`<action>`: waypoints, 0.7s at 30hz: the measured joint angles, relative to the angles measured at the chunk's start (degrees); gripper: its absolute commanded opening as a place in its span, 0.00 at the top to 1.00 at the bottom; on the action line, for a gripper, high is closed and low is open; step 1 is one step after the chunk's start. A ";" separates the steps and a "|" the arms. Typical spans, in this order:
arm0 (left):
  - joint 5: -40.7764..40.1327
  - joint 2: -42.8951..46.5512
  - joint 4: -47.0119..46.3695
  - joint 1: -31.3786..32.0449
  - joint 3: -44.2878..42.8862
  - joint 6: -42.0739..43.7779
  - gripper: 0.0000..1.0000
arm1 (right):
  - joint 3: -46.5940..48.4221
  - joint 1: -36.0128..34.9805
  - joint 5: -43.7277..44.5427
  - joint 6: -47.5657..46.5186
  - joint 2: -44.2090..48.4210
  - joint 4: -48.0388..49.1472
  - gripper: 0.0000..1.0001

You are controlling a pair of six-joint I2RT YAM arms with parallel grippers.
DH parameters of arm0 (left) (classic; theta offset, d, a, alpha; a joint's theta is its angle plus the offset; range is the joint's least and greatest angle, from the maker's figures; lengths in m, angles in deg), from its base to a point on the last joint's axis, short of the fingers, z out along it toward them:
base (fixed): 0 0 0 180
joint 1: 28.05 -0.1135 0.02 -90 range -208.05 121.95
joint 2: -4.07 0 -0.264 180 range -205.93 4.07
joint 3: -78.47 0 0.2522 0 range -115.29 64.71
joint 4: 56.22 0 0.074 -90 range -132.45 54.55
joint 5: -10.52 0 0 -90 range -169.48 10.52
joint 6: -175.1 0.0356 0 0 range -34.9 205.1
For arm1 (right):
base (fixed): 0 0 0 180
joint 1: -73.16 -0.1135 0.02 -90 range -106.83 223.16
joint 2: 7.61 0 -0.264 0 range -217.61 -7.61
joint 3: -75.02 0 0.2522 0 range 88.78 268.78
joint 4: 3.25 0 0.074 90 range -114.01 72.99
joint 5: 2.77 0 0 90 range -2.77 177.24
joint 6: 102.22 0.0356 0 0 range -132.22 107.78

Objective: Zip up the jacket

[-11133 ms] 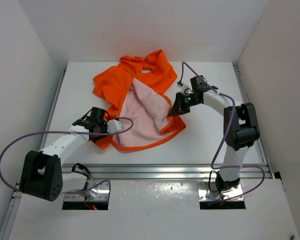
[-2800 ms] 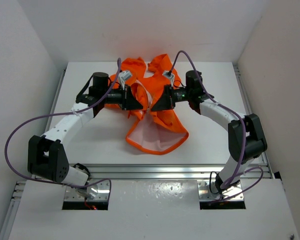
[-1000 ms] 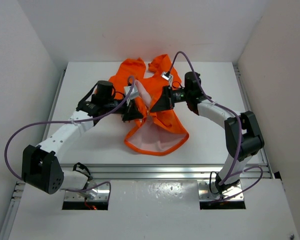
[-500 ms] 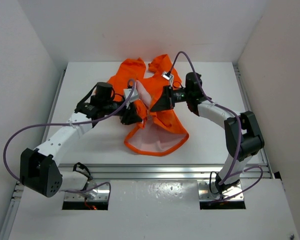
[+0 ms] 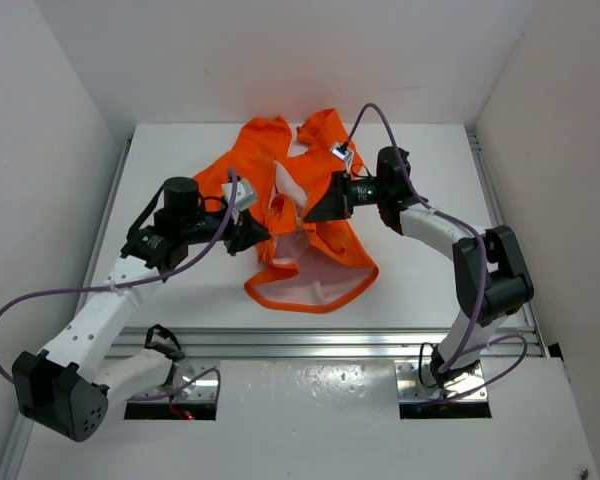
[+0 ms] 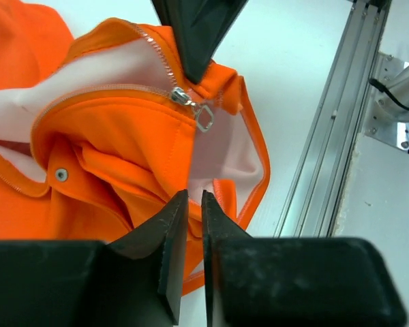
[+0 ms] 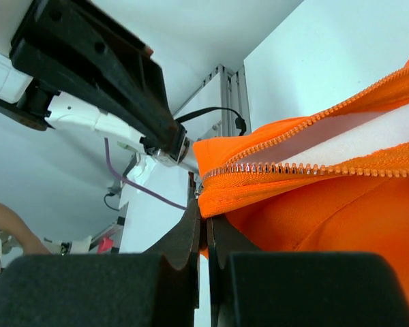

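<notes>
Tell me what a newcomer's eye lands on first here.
The bright orange jacket sprawls mid-table, mostly unzipped. The right end effector pinches its zipper edge just below the zipper slider. The left end effector hovers close by with its fingers slightly parted.

The top camera sits high up at the near side and looks down at the whole surface (image 5: 430, 280) from far away. The left wrist camera sits just behind the left tool (image 6: 191, 197). It looks along the fingers, very close to the jacket (image 6: 109, 143). The right wrist camera sits behind the right tool (image 7: 203, 204) and looks low along it, toward the left arm (image 7: 82, 112). Both wrist views show the same bit of zipper (image 6: 184, 99). The top view takes in the jacket and both arms.
</notes>
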 measured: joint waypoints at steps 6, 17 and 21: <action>-7.69 2.43 -2.89 5.51 4.39 0.33 0.81 | -0.09 -0.02 0.98 1.99 0.07 1.09 1.00; -30.12 17.20 -11.08 17.55 14.91 18.29 0.84 | -2.40 -0.17 2.23 0.02 2.67 -2.95 1.00; -32.63 15.69 -7.23 19.78 12.46 19.30 1.00 | -2.97 -0.17 3.08 -3.37 5.64 -7.85 1.00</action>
